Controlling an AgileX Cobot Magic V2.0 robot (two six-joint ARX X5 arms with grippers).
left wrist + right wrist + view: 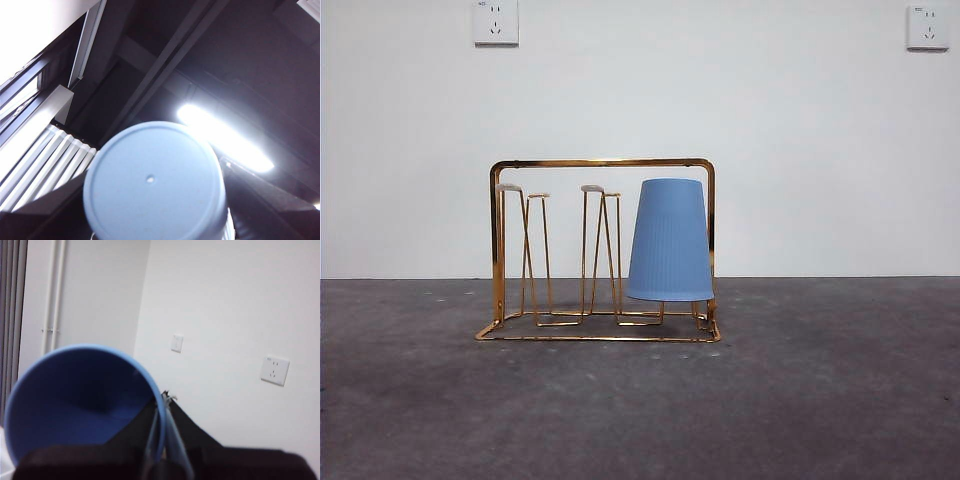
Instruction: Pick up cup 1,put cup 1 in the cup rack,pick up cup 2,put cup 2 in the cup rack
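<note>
Holding light, slippery cup
Right end effector (162, 440) pinches rim of blue cup (75, 395); left end effector (155, 222) squeezes sides of same cup (152, 180).

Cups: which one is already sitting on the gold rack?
The upside-down blue cup, at the right end of the cup rack. The one cup in both wrist views is held away from it.

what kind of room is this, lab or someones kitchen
Probably a lab or test room, not a kitchen: a bare white wall with plain power sockets, a grey table holding only the gold cup rack with one blue cup, and a ceiling strip light.
</note>
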